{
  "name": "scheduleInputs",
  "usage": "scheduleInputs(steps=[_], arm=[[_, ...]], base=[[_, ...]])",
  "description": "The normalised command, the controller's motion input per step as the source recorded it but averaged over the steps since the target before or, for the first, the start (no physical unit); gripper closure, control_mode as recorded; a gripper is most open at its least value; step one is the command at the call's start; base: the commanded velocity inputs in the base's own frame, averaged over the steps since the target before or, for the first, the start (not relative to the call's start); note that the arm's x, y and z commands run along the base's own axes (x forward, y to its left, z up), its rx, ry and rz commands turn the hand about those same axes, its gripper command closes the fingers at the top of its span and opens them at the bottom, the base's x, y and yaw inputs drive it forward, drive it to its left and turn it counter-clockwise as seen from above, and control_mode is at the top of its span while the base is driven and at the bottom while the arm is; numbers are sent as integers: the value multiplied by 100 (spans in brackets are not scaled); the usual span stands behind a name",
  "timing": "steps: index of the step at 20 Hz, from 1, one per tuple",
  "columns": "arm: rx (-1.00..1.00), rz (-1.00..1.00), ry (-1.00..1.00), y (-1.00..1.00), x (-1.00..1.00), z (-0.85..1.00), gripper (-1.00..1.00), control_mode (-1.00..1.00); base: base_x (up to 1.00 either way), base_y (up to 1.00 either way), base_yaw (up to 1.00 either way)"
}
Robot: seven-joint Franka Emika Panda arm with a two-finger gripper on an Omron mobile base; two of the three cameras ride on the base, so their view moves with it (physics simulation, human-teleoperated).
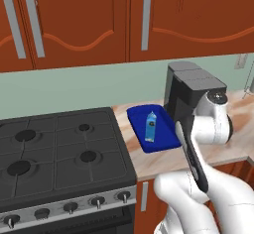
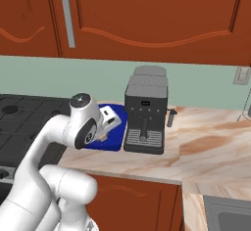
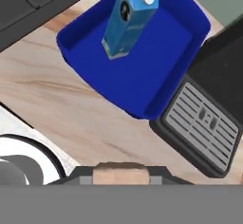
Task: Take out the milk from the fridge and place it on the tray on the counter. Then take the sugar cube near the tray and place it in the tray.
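Observation:
The milk point(image 1: 151, 126), a small blue carton, stands upright in the dark blue tray point(image 1: 166, 141) on the tan counter point(image 1: 149, 161). From the hand view, the milk point(image 3: 128, 21) sits toward the far side of the tray point(image 3: 142, 76). My gripper point(image 3: 119, 176) is shut on the sugar cube point(image 3: 119, 173), a pale tan block between the dark fingertips. It hovers over the counter point(image 3: 71, 109) just short of the tray's near rim. In the right base view the hand point(image 2: 110, 120) hangs by the tray point(image 2: 115, 139). The fridge is out of view.
A dark grey coffee machine point(image 2: 144, 117) stands on the counter right beside the tray, its drip grille point(image 3: 204, 118) close to the tray's corner. A black stove top point(image 1: 54, 153) lies to the left. Red-brown wall cabinets point(image 1: 74, 25) hang above.

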Motion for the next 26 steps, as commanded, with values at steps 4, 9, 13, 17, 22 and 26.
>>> scheduleInputs(steps=[4, 9, 13, 17, 22, 26], arm=[[-19, 32, 2, 12, 11, 16, 100, -100], [-15, 28, 7, 17, 27, 0, 100, -100], [-7, 19, 6, 7, 38, 0, 100, -100], [-3, 18, 14, 3, 68, -4, 100, -100], [0, 13, 12, 0, 54, -7, 100, -100], [-2, 5, 2, 7, 34, -23, 100, -100]], base=[[0, 0, 0], [0, 0, 0], [0, 0, 0], [0, 0, 0], [0, 0, 0], [0, 0, 0]])
